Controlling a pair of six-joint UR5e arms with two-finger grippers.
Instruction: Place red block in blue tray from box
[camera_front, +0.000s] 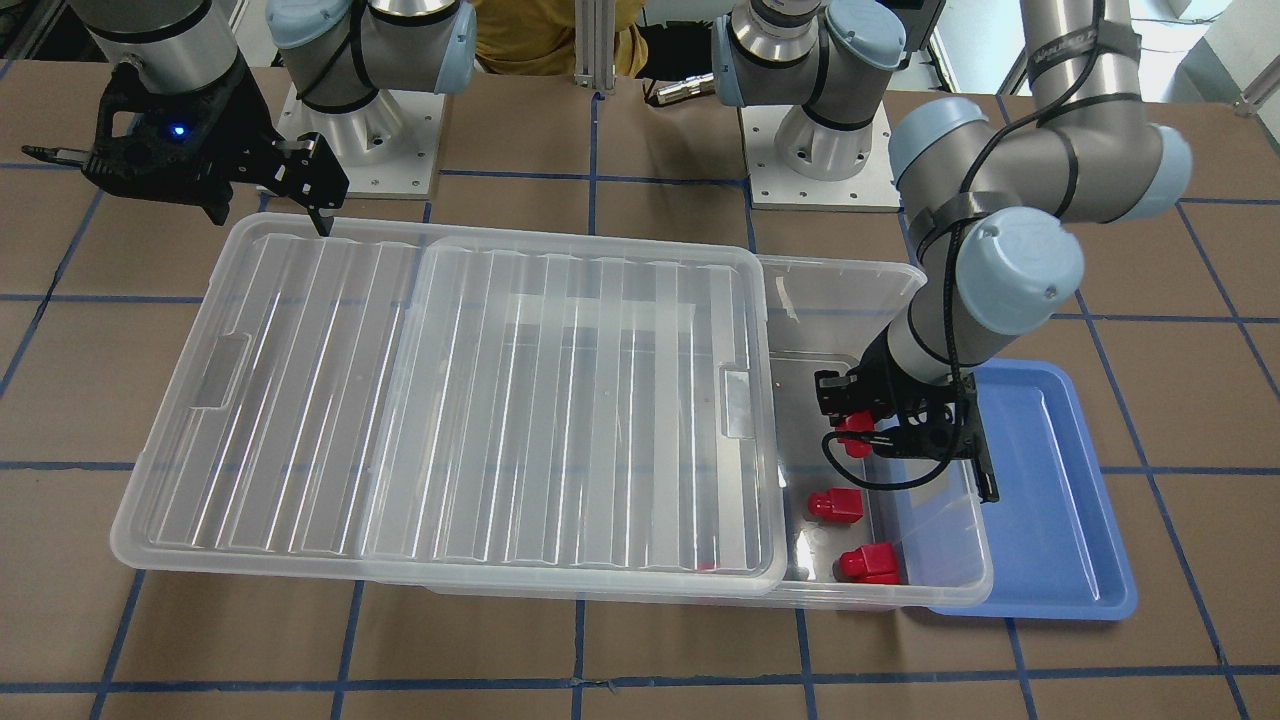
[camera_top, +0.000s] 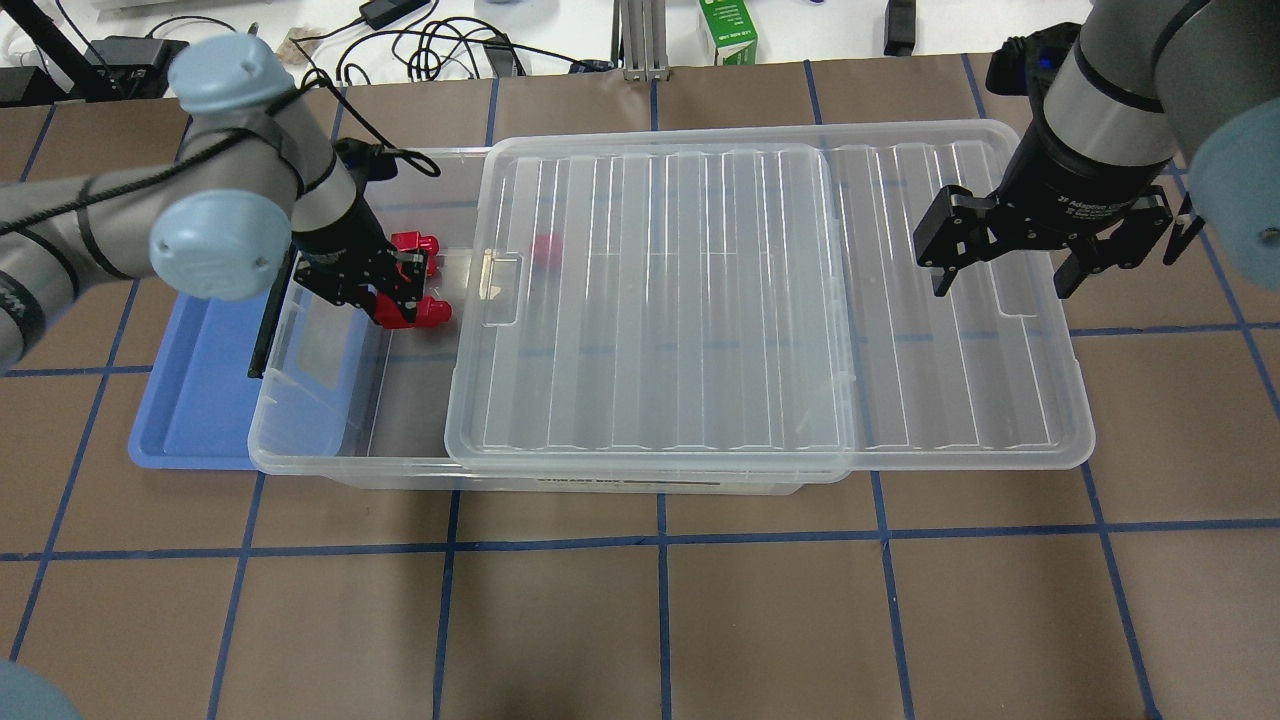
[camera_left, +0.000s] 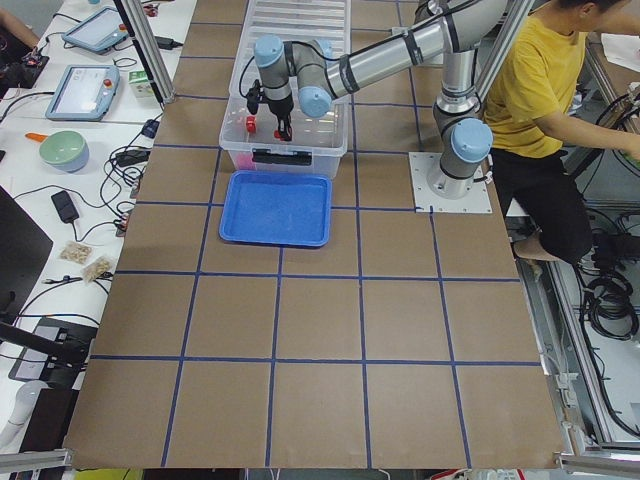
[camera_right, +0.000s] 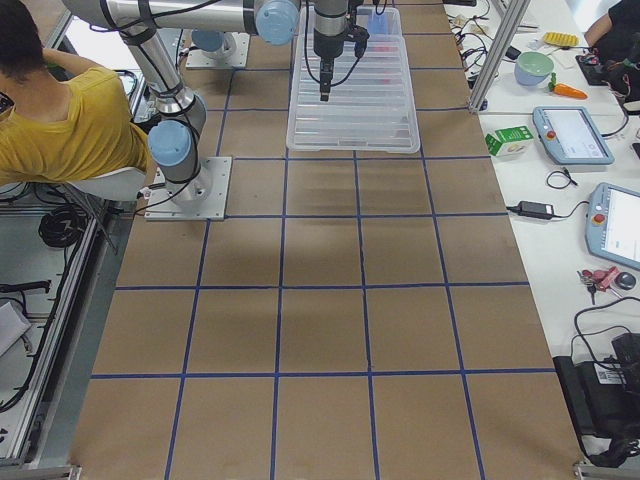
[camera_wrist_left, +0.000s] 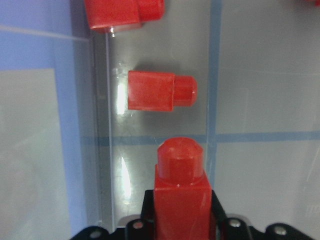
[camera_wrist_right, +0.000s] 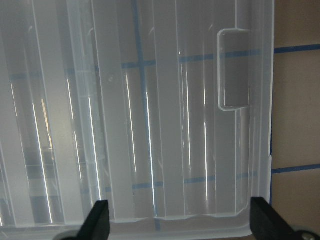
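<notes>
In the overhead view a red block (camera_top: 546, 248) under the ribbed lid (camera_top: 650, 300) is just a pink blur, and the box (camera_top: 300, 455) covers the right edge of the blue tray (camera_top: 195, 400). The left wrist view's top crops another red block (camera_wrist_left: 122, 12).

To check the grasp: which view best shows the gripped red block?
Left wrist-mounted view: the red block fills the foreground, clamped. Overhead and front-facing show it small, partly hidden; the rest, little or nothing.

Lid (camera_top: 700, 300) sits shifted rightward on the box (camera_top: 340, 462) — blocks (camera_front: 835, 506) lie in its uncovered left end, tray (camera_top: 190, 400) just beside.
</notes>
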